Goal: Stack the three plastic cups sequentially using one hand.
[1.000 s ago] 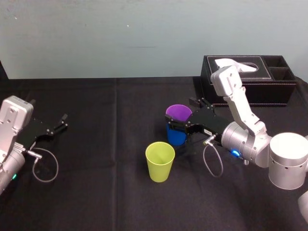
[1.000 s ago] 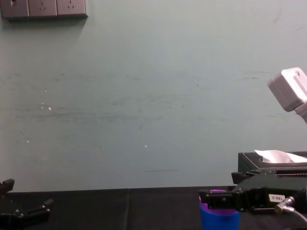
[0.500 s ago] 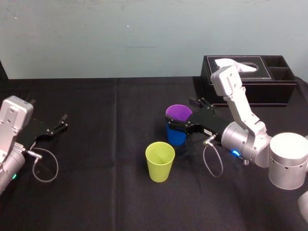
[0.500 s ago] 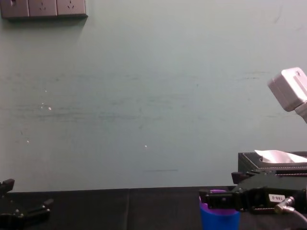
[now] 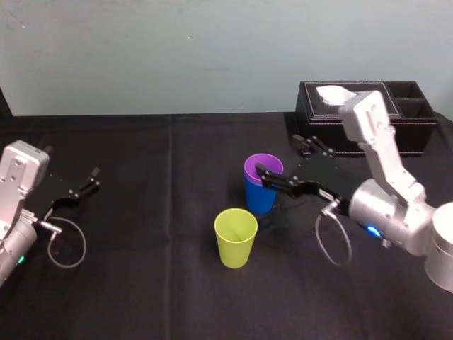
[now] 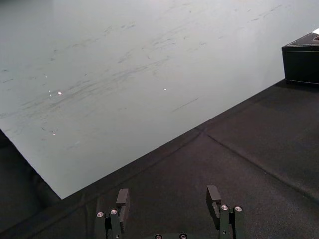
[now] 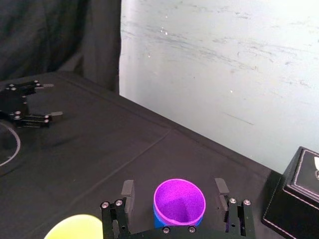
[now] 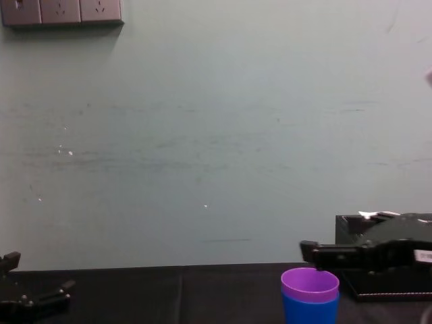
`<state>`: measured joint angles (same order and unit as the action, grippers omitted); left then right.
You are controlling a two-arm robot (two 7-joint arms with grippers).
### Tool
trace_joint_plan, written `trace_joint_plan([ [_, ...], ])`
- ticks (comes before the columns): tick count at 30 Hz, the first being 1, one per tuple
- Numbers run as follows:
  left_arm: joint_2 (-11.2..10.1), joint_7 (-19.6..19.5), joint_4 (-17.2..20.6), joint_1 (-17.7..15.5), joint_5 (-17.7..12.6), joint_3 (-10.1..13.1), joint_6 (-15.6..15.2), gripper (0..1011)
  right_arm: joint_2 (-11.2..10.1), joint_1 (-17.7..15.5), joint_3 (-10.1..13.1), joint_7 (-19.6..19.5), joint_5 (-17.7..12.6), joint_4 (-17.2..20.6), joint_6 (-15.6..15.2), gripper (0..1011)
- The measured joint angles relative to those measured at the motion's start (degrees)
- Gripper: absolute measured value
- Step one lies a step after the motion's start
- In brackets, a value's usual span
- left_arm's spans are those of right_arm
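Observation:
The purple cup (image 5: 263, 167) sits nested inside the blue cup (image 5: 259, 200) near the middle of the black table. In the chest view the purple cup (image 8: 310, 283) shows its rim above the blue cup (image 8: 309, 311). The yellow-green cup (image 5: 236, 237) stands alone, upright, just in front and to the left. My right gripper (image 5: 279, 156) hovers open above rim height on the stack's right side. From the right wrist, its fingers (image 7: 128, 191) straddle the purple cup (image 7: 179, 201) without touching it. My left gripper (image 5: 92, 179) rests open at the far left.
A black tissue box (image 5: 368, 117) with a white tissue stands at the back right, behind the right arm. A loose cable (image 5: 67, 244) loops beside the left gripper. Black cloth (image 5: 156, 212) covers the table between the left gripper and the cups.
My right gripper has lifted and drawn back to the right, off the blue cup's sides. The nested purple and blue cups stay put. The left arm has not moved.

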<state>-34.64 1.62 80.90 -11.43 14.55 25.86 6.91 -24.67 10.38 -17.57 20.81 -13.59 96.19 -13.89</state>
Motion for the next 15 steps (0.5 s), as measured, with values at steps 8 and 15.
trace_joint_plan([
  [8,0.0,0.0,0.0,0.0,0.0,0.0,0.0,1010,-4.4,-6.7,3.5,1.7,-3.4,5.2,1.7,1000],
  [15,0.0,0.0,0.0,0.0,0.0,0.0,0.0,1010,-7.5,-11.7,4.7,4.1,-7.5,6.8,2.9,1000],
])
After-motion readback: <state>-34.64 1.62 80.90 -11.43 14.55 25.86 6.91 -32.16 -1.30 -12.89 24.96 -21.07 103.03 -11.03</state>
